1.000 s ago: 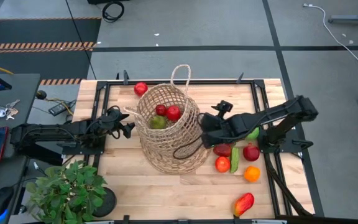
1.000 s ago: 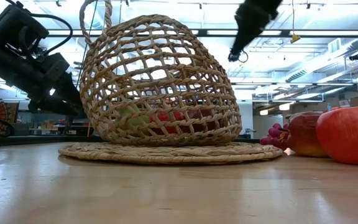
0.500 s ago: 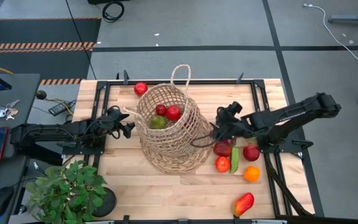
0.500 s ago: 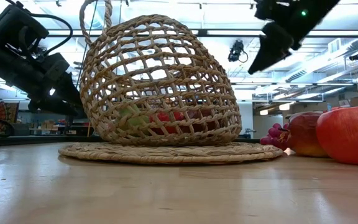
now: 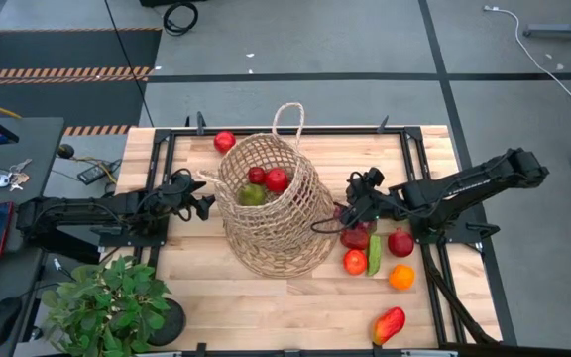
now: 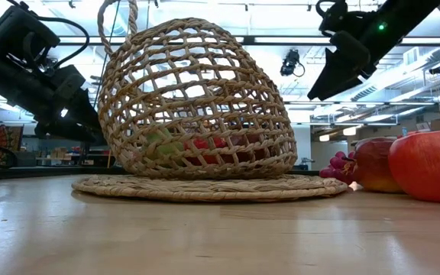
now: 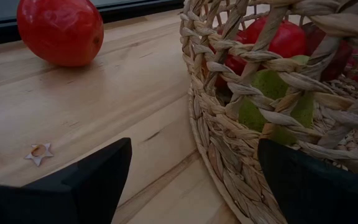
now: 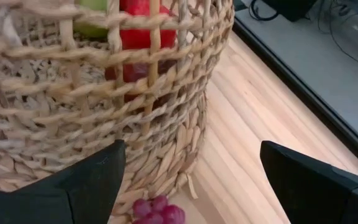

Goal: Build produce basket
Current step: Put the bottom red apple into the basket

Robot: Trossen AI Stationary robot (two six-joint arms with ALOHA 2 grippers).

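Both pincers released; basket (image 5: 269,206) leans, its long axis front-to-back, mouth facing the table's far edge.

Illumination bright but uneven, supplied by overhead ceiling strip lights (image 6: 205,40) visible in the low view. Shadows soft and short beneath the basket (image 5: 266,213). Low view backlit: arms reduced to silhouettes, mild glare at 12 o'clock, near tabletop (image 6: 205,244) out of focus. Wrist views: own fingers (image 7: 92,180) dark, blurred; weave sharp. High view sharp, without visible edge distortion.
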